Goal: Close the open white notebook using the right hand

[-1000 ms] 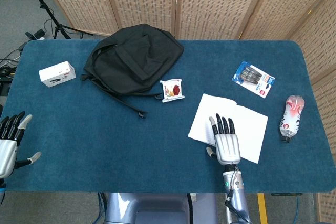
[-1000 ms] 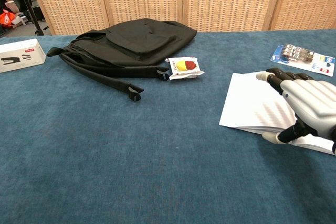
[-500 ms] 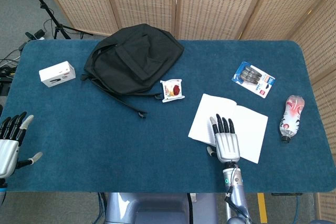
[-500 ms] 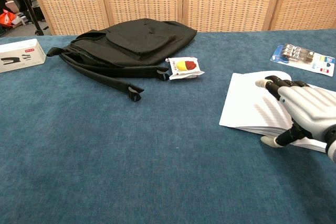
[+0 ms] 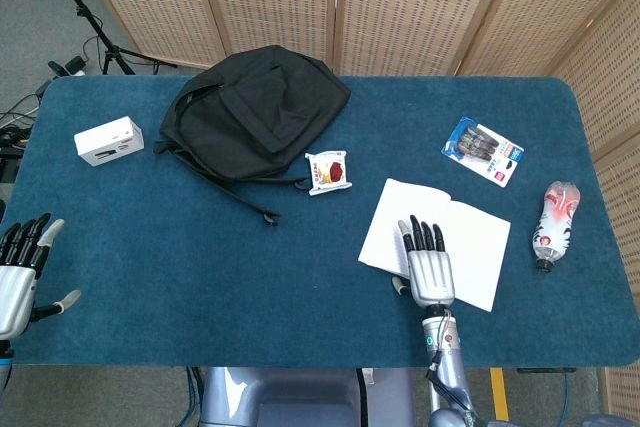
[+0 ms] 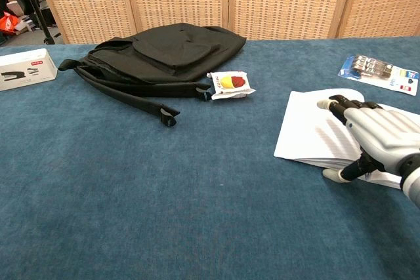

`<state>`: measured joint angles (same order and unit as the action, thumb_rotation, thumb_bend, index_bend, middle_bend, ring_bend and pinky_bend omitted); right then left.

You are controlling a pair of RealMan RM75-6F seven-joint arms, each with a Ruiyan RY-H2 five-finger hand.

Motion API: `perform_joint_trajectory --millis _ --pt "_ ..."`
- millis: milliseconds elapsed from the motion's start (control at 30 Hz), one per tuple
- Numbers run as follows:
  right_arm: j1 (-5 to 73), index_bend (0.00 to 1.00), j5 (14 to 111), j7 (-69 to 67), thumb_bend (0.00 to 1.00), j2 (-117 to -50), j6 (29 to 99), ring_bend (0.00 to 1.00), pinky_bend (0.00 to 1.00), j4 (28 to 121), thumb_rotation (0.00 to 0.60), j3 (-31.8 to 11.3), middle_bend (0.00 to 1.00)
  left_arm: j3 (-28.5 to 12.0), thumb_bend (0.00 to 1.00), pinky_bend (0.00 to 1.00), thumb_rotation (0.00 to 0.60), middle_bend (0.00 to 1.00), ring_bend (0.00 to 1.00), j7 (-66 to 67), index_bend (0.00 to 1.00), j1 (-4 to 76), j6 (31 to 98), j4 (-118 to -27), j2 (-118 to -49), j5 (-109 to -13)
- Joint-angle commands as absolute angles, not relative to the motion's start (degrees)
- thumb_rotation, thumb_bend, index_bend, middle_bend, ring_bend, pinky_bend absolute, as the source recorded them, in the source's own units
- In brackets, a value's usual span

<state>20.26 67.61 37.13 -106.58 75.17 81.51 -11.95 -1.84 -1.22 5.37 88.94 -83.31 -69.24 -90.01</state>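
Open white notebook (image 5: 436,241) lying flat toward the table's right front, right hand (image 5: 428,265) palm-down over its left page, fingers (image 6: 333,103) straight and close together, thumb (image 6: 336,175) at the near edge; left hand (image 5: 17,272) far left, fingers spread, holding nothing.

Bright, even light; sharp focus

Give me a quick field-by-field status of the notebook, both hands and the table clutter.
notebook: white, open, lying flat
right hand: fingers extended over the notebook's left page, thumb off its near edge; contact unclear
left hand: open, holds nothing, at the table's near-left edge
backpack: black, far left of centre
snack packet: beside the backpack
white box: far left
pen pack: beyond the notebook
bottle: lying right of the notebook
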Motion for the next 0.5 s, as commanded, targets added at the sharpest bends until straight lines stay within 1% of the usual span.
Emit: perform_joint_trajectory --millis 33,500 --pt "20.43 0.0 67.48 37.01 0.26 -106.67 75.12 0.0 0.0 81.29 0.6 -12.05 0.0 -1.82 0.07 0.0 0.552 0.0 0.0 -1.2 0.0 5.37 88.98 -83.29 -69.26 -90.06" --pt "21.11 0.0 66.86 36.27 0.26 -106.98 75.22 0.0 0.0 79.89 0.6 -12.14 0.0 -1.79 0.07 0.0 0.552 0.0 0.0 -1.41 0.0 5.3 89.18 -83.38 -69.15 -90.2"
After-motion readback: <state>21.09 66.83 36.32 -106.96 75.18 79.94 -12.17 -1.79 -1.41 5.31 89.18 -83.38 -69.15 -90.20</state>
